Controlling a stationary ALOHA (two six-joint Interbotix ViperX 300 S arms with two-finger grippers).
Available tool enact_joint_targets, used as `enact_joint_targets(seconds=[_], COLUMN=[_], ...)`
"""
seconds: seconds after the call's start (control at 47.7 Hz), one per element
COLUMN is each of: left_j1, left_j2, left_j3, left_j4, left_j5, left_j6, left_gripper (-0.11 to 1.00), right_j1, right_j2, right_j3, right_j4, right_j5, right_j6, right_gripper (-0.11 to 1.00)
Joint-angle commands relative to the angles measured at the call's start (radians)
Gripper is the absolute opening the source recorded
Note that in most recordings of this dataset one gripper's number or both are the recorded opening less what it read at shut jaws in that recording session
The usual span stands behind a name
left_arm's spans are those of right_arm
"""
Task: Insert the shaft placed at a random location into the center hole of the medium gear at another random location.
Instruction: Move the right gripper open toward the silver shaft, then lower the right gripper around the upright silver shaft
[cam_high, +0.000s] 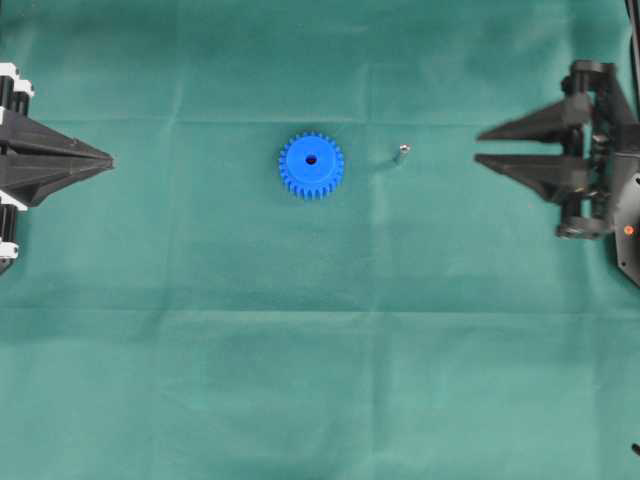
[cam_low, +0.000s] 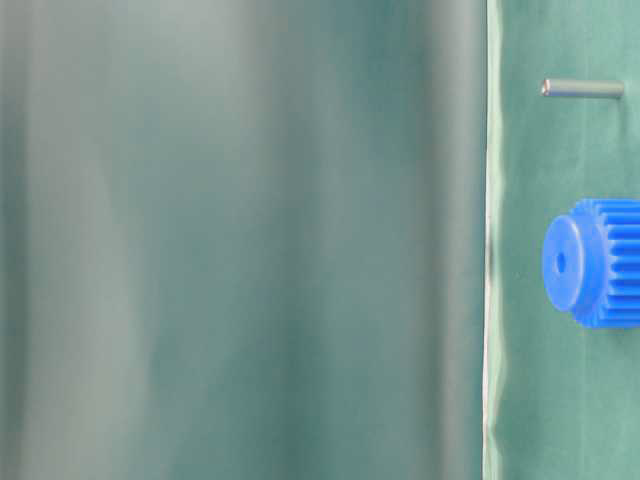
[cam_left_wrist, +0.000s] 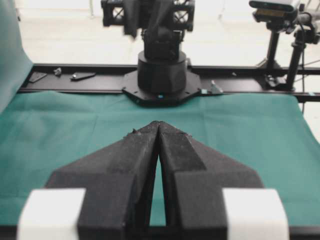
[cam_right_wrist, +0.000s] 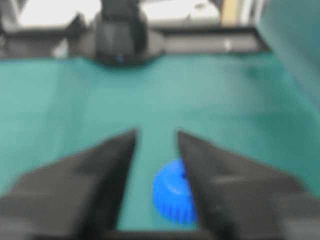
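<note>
**Ana:** Shaft (cam_high: 403, 152) first, but start at the jaws. The right gripper (cam_high: 479, 146) has its jaws parted with a clear gap and nothing between them; it sits at the right edge, pointing at the pin with bare cloth between. The left gripper (cam_high: 110, 159) has its jaws pressed together, empty, well apart from everything.

**Ben:** And the pin itself?

**Ana:** It stands upright on the green cloth (cam_high: 320, 380), just to the right of the medium gear (cam_high: 311, 165), not touching it. The gear lies flat with the center hole (cam_high: 311, 159) facing up.

**Ben:** How would it handle?

**Ana:** I'd judge it light, stiff and smooth metal, so liable to slip or tip at a nudge. Pinch it across the upper part of its length, leaving the lower end free to enter the hole. The gear looks like light plastic and may slide when pressed.

**Ben:** Anything unclear?

**Ana:** The right wrist view is blurred; one finger (cam_right_wrist: 215, 185) covers part of the gear, and the pin cannot be made out there. The left wrist view shows neither piece. The table-level view cuts the gear off at its edge.
</note>
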Motion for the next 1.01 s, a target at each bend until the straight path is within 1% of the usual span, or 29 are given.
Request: enact_joint_targets(seconds=[0.0, 0.063, 0.105, 0.126, 0.21, 0.44, 0.629, 0.755, 0.818, 0.986], left_j1=[0.002, 0.0, 0.002, 0.002, 0.002, 0.002, 0.003, 0.005, 0.005, 0.005], left_j2=[0.005, 0.003, 0.005, 0.005, 0.006, 0.011, 0.012, 0.014, 0.014, 0.014], left_j3=[-0.025, -0.023, -0.023, -0.023, -0.021, -0.02, -0.02, -0.018, -0.017, -0.017], left_j4=[0.003, 0.003, 0.003, 0.003, 0.003, 0.003, 0.003, 0.003, 0.003, 0.003], left_j5=[-0.005, -0.005, -0.003, -0.003, -0.003, -0.003, -0.003, -0.002, 0.003, 0.008], left_j6=[-0.002, -0.002, -0.002, -0.002, 0.0, 0.0, 0.0, -0.002, -0.002, -0.002], left_gripper=[0.0, 0.0, 0.0, 0.0, 0.0, 0.0, 0.0, 0.0, 0.0, 0.0], right_j1=[-0.023, -0.037, -0.049, -0.054, -0.077, -0.13, -0.132, -0.132, -0.133, -0.133], right_j2=[0.063, 0.115, 0.161, 0.179, 0.255, 0.46, 0.62, 0.707, 0.739, 0.793], right_j3=[-0.011, -0.011, -0.011, -0.011, -0.011, -0.017, -0.028, -0.038, -0.046, -0.071], right_j4=[-0.002, -0.002, -0.002, 0.0, 0.003, 0.008, 0.029, 0.049, 0.057, 0.058], right_j5=[-0.035, -0.057, -0.08, -0.091, -0.137, -0.258, -0.357, -0.4, -0.414, -0.42], right_j6=[-0.017, -0.026, -0.032, -0.035, -0.035, -0.035, -0.031, -0.029, -0.029, -0.028], right_gripper=[0.65, 0.82, 0.89, 0.89, 0.82, 0.83, 0.83, 0.83, 0.83, 0.82])
